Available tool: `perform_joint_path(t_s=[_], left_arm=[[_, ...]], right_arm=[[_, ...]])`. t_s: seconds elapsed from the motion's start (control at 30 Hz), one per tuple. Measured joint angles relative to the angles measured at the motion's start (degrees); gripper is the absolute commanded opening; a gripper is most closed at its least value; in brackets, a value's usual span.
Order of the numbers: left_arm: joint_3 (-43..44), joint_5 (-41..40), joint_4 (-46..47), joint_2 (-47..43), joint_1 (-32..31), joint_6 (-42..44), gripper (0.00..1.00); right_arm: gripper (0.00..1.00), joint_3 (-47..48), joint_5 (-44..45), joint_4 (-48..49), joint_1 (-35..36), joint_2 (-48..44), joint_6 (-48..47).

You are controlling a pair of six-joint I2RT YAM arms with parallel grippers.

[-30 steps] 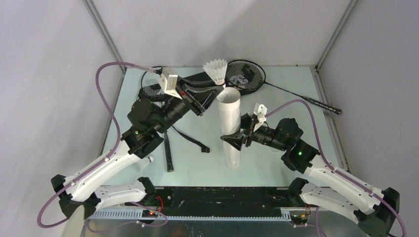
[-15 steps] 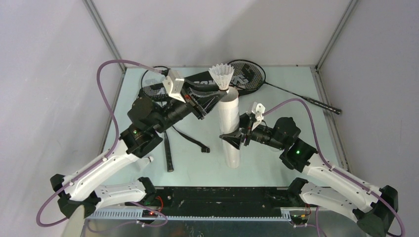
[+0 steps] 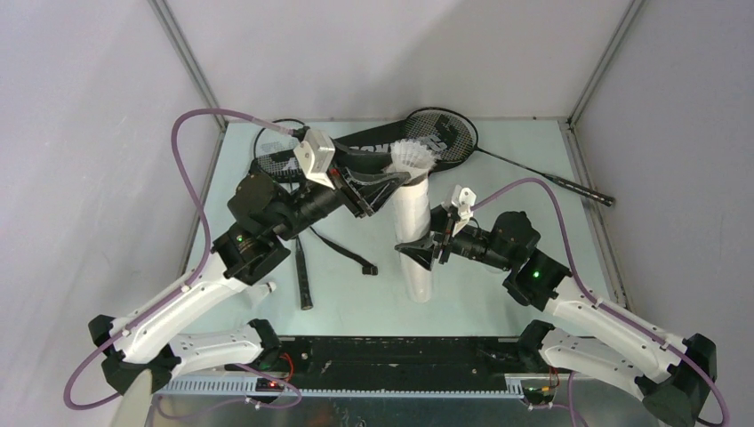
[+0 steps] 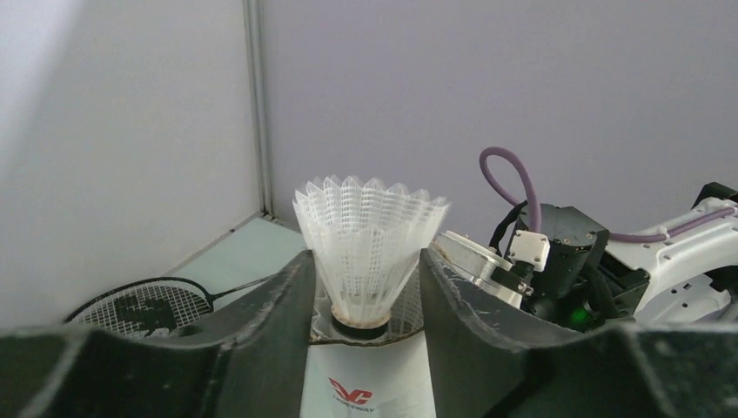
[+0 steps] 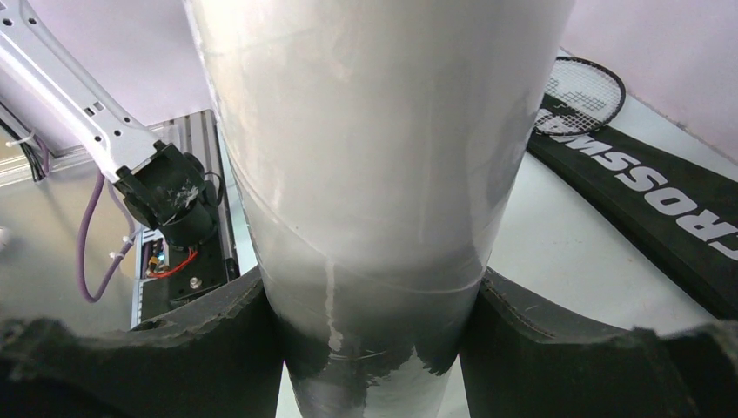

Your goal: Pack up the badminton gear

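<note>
Left gripper: its jaws stand on either side of a shuttlecock, close against the skirt. Whether they press on it or only flank it, I cannot tell.
Right gripper: clamped across the tube, one finger on each side, about midway along its length.
Shuttlecock: two in view, white, one lying on the table by the left arm, the other cork down in the tube's open mouth with the skirt standing clear above the rim, between the left fingers.
Tube: one, white and roughly upright. Its mouth is at the left gripper's tips and its body passes through the right jaws. Its lower end is below the right gripper, toward the arm bases.
Logo: red, on the tube wall just under the mouth, facing the left wrist camera.
Rackets: two, both black. The first racket lies beyond the left gripper's tips, its shaft running out past the right arm. The second racket has its head behind the left wrist and its handle under that arm.
Bag: one, black, flat on the table beyond both grippers. White lettering shows on it in the right wrist view.
Strap: one, black, trailing loose on the table between the two arms, below the left gripper.
</note>
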Motion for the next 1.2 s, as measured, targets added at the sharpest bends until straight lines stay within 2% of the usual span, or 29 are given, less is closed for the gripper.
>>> perform_joint_path(t_s=[0.07, 0.2, 0.37, 0.43, 0.47, 0.53, 0.73, 0.93, 1.2], left_arm=[[0.0, -0.2, -0.2, 0.0, 0.0, 0.3, 0.62], [0.0, -0.6, -0.4, 0.0, 0.0, 0.8, 0.64], [-0.2, -0.9, -0.5, -0.5, -0.1, 0.9, 0.76], [-0.7, -1.2, -0.5, -1.2, -0.1, 0.9, 0.88], [-0.9, -1.2, -0.8, -1.5, -0.1, 0.9, 0.97], [-1.0, -1.0, -2.0, -2.2, -0.3, 0.9, 0.99], [-1.5, -3.5, -5.4, -5.6, -0.7, -0.2, 1.00], [-1.5, -11.9, -8.0, -9.0, -0.7, -3.3, 1.00], [5.6, -17.5, -18.1, -4.7, -0.7, -3.6, 1.00]], right_arm=[[0.51, 0.0, 0.0, -0.2, 0.0, 0.0, -0.2], [0.51, 0.0, 0.0, -0.3, 0.0, 0.0, -0.5], [0.51, 0.3, 0.1, -0.6, 0.0, 0.0, -1.2], [0.51, 0.7, 0.2, -1.1, 0.0, 0.0, -1.7], [0.51, 0.8, 0.3, -1.4, 0.0, 0.0, -1.9], [0.51, 1.1, 0.9, -1.7, 0.0, 0.0, -2.3], [0.51, 1.9, 2.1, -3.4, 0.0, 0.0, -3.7], [0.51, 1.9, 2.3, -5.5, 0.1, 0.0, -5.9], [0.51, 1.9, 2.3, -7.3, 2.7, 0.0, -11.0]])
